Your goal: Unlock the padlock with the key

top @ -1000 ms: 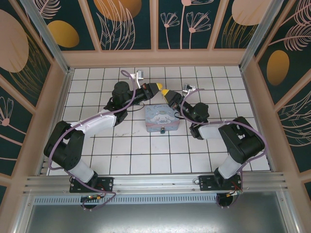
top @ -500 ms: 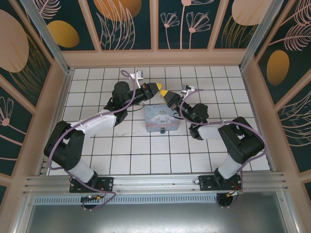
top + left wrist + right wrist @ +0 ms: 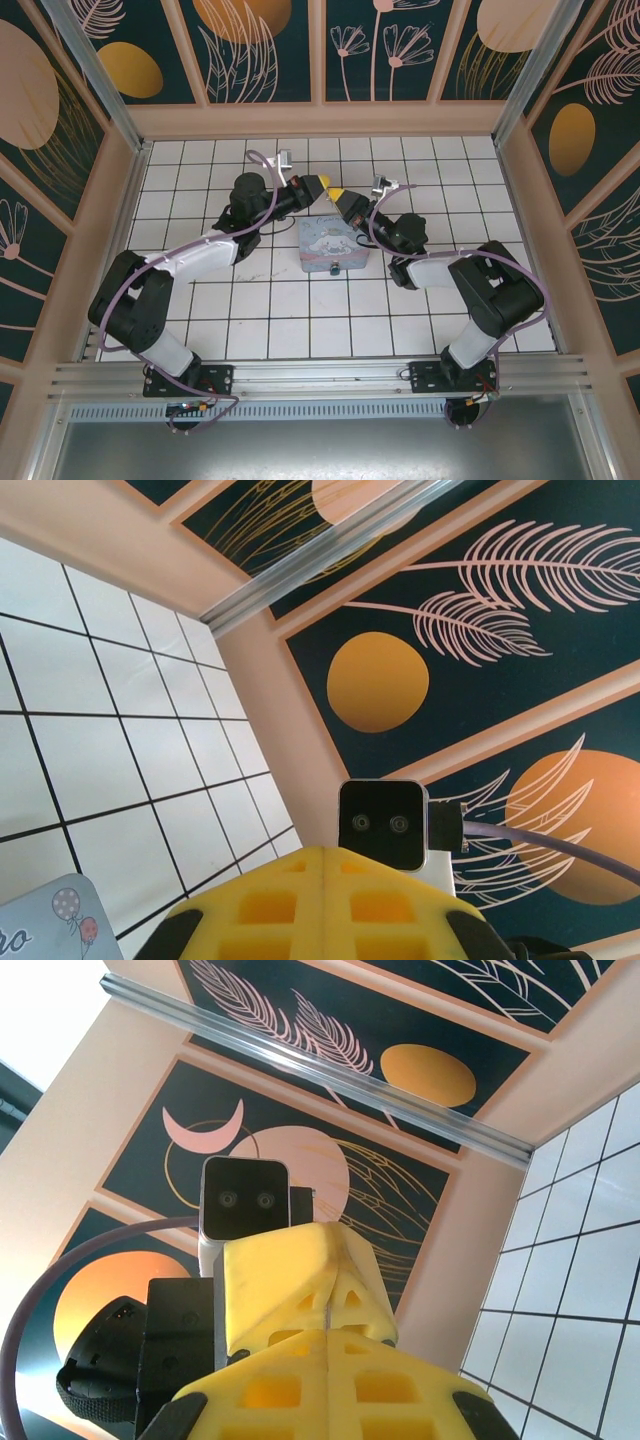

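Observation:
Above the far edge of the pale blue printed tin [image 3: 333, 243], my left gripper [image 3: 324, 184] and right gripper [image 3: 338, 193] meet tip to tip, both shut. In the right wrist view my right gripper [image 3: 328, 1332] presses against the left gripper's yellow fingers [image 3: 290, 1270]. A thin silvery sliver, the key [image 3: 327, 1310], shows in the seam where the tips meet. In the left wrist view my left gripper [image 3: 322, 855] is closed, seam tight. A tiny blue padlock [image 3: 334, 268] sits at the tin's near side, small and indistinct.
The white tiled floor [image 3: 270, 310] is walled by a peach frame with dark patterned panels [image 3: 250, 50]. The right wrist's black camera [image 3: 385, 825] sits just beyond my left fingertips. A corner of the tin [image 3: 50, 920] shows at lower left.
The right gripper has closed and moved slightly left against the left gripper's tip. The left gripper has shifted a little to the left. The tin has not moved.

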Robot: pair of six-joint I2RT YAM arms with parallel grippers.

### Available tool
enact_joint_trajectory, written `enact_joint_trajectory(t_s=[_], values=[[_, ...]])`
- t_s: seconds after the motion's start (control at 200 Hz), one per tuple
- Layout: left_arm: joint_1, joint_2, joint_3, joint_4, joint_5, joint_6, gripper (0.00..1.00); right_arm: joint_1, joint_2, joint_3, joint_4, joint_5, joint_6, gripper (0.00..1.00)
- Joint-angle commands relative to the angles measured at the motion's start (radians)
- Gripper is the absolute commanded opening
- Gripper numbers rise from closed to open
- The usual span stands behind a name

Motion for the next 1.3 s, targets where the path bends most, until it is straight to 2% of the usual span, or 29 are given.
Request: enact_joint_trajectory(t_s=[0.0, 0.225, 0.335, 0.47, 0.555, 0.646, 0.666, 0.826, 1.111, 1.211, 1.296], values=[[-0.003, -0.044, -0.016, 0.046, 0.011, -0.008, 0.00, -0.001, -0.034, -0.013, -0.008, 0.039, -0.001, 0.00], [-0.005, -0.061, -0.016, 0.068, 0.028, -0.027, 0.00, -0.001, -0.029, -0.018, 0.000, 0.028, -0.003, 0.00], [-0.005, -0.072, -0.013, 0.054, 0.015, -0.030, 0.24, -0.001, -0.030, -0.021, 0.013, 0.010, -0.004, 0.00], [-0.004, -0.094, -0.013, 0.016, -0.021, -0.024, 0.66, -0.003, -0.049, -0.033, 0.003, 0.000, -0.013, 0.00], [-0.004, -0.110, -0.012, -0.015, -0.040, -0.016, 0.82, -0.003, -0.064, -0.042, -0.010, -0.006, -0.017, 0.00], [-0.003, -0.126, -0.004, -0.064, -0.052, 0.005, 0.93, -0.003, -0.083, -0.056, -0.026, -0.015, -0.019, 0.00], [-0.003, -0.130, -0.004, -0.077, -0.056, 0.009, 0.98, -0.004, -0.088, -0.061, -0.028, -0.017, -0.019, 0.00], [-0.002, -0.146, 0.014, -0.189, -0.083, 0.068, 0.99, -0.036, -0.124, -0.090, -0.035, -0.033, -0.019, 0.00], [-0.004, -0.111, 0.015, -0.218, -0.040, 0.072, 0.99, -0.036, -0.165, -0.086, -0.090, -0.078, -0.040, 0.00], [-0.004, -0.103, 0.020, -0.208, -0.021, 0.069, 0.95, -0.035, -0.168, -0.081, -0.105, -0.089, -0.044, 0.00], [-0.004, -0.092, 0.022, -0.188, -0.006, 0.054, 0.88, -0.033, -0.165, -0.076, -0.107, -0.096, -0.044, 0.00]])
